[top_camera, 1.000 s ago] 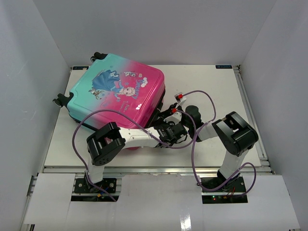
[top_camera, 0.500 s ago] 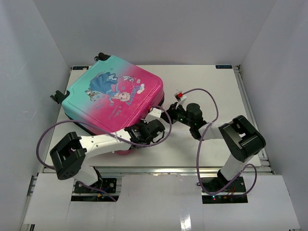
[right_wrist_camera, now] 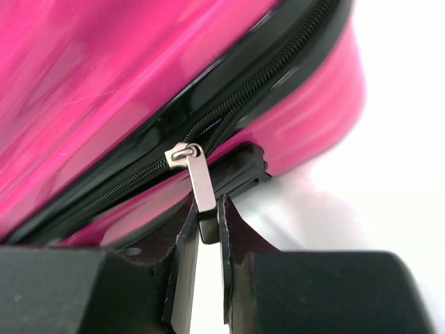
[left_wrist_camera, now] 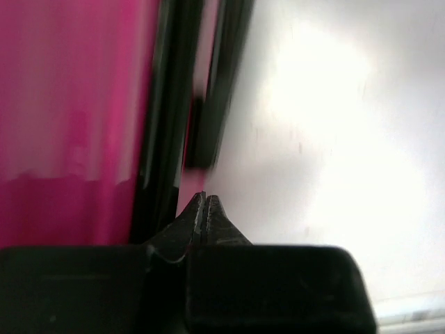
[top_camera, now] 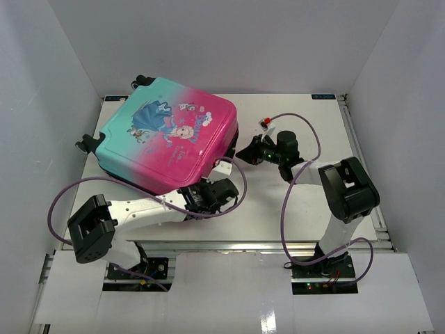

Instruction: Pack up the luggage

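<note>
The luggage [top_camera: 167, 139], a pink-to-teal hard-shell suitcase with a princess print, lies flat on the table [top_camera: 306, 202] with its lid up. My right gripper [top_camera: 247, 154] is at its right side. In the right wrist view it [right_wrist_camera: 207, 209] is shut on the silver zipper pull [right_wrist_camera: 200, 177] of the black zipper [right_wrist_camera: 243, 104] between the pink shells. My left gripper [top_camera: 208, 196] is at the suitcase's near pink edge. In the left wrist view it [left_wrist_camera: 205, 198] is shut and empty, its tips beside the black seam [left_wrist_camera: 174, 104] of the shell [left_wrist_camera: 69, 104].
White walls close in the table on the left, back and right. The suitcase's black wheels [top_camera: 87, 145] stick out toward the left wall. Purple cables [top_camera: 299, 132] loop over both arms. A raised rail [top_camera: 222, 243] runs along the table's near edge.
The left arm swung its elbow out to the left and its gripper slid left along the suitcase's near edge. The suitcase rocked and settled back. The right gripper shifted slightly up the suitcase's side.
</note>
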